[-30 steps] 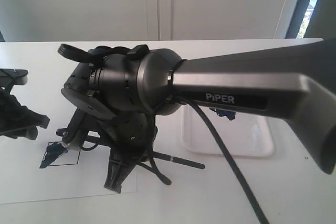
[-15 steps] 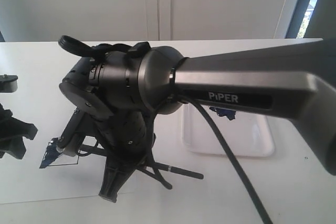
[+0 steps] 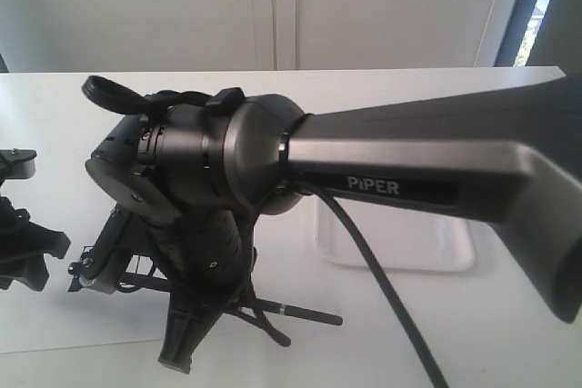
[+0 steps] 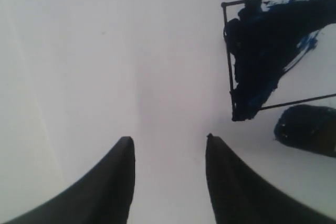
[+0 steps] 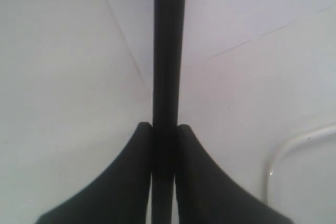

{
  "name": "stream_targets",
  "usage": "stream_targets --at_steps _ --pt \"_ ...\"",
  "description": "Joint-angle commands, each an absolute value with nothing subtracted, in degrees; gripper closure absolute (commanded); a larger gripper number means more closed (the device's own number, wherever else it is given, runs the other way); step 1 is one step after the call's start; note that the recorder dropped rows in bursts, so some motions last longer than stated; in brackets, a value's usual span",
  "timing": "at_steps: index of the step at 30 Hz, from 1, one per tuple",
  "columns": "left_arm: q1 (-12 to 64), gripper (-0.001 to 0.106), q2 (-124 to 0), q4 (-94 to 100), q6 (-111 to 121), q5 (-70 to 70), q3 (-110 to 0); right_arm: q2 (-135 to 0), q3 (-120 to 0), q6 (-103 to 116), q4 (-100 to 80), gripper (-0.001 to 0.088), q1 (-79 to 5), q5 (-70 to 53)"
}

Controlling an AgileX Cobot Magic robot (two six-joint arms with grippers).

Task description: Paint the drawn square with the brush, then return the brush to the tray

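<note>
In the left wrist view the drawn square shows as a thin black outline on white paper, partly covered with dark paint. A dark blurred shape lies just outside it. My left gripper is open above bare paper beside the square, holding nothing. My right gripper is shut on the brush, whose black handle runs out between its fingers. In the exterior view the right gripper is low over the paper, and the brush handle sticks out to the right. Bristles show beside the square in the left wrist view. The tray sits further right.
The white paper sheet covers the table's left front. The large right arm crosses the view and hides the square and part of the tray. A black cable hangs from it. The left gripper is at the left edge. The tray rim shows near the right gripper.
The right arm has moved left with the brush, and its wrist now covers the square in the exterior view. The left gripper has dropped slightly at the left edge.
</note>
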State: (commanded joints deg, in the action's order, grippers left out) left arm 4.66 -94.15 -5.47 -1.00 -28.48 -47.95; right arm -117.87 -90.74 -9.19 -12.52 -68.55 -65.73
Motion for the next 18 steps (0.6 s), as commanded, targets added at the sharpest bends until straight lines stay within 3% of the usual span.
stream_targets --at_steps 18 --pt "4.7 0.057 -98.7 -5.8 -1.2 -25.4 -47.9 -120.0 -90.7 -8.8 -15.4 0.0868 -68.6 -67.0"
